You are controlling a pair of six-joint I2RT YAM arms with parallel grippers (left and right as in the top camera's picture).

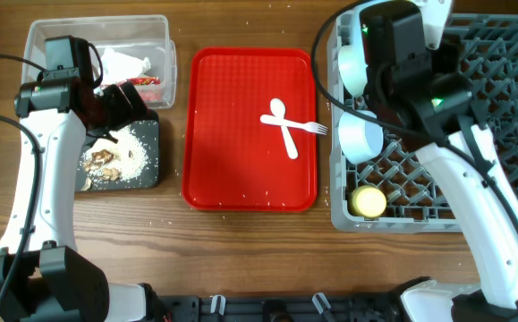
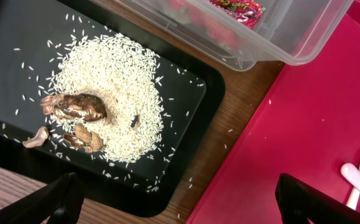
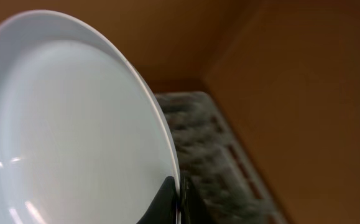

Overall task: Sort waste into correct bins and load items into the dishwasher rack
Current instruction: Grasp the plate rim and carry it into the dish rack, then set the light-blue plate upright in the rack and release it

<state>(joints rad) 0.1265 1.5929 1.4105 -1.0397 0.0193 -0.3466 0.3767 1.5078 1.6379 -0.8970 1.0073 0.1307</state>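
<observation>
Plate [image 3: 74,137]: pale blue, right up against the right wrist lens and tipped on edge with its hollow face showing. It is at the far left part of the rack, and I cannot tell whether it rests on the pegs.
Dishwasher rack [image 1: 402,219]: grey lattice crate on the right of the counter [image 1: 241,259]. A pale blue bowl [image 1: 361,136] is tipped on its side by the left wall, and a yellow cup [image 1: 369,201] sits in the near left corner.
Right arm [image 1: 473,179]: reaches from the near edge across the rack, wrist turned toward its left wall.
Right fingers [image 3: 164,202]: pressed together on the plate's rim, one on either side of it.
Left arm [image 1: 39,152]: stretched along the left side, wrist hanging over the far end of the black tray, by the tub.
Left fingers [image 2: 55,199]: spread wide, holding nothing, clear of everything below.
Red serving tray [image 1: 232,134]: mid-counter, between the bins and the rack. A white spoon [image 1: 287,139] and fork [image 1: 308,127] lie crossed on it.
Clear tub [image 1: 97,22]: far left, with the crumpled white-and-red wrapper [image 1: 129,64] inside.
Black tray [image 1: 151,174]: just in front of the tub.
Rice [image 2: 111,81]: heaped in the black tray, with stray grains on the counter around it.
Brown food bits [image 2: 80,107]: lying at the heap's edge.
</observation>
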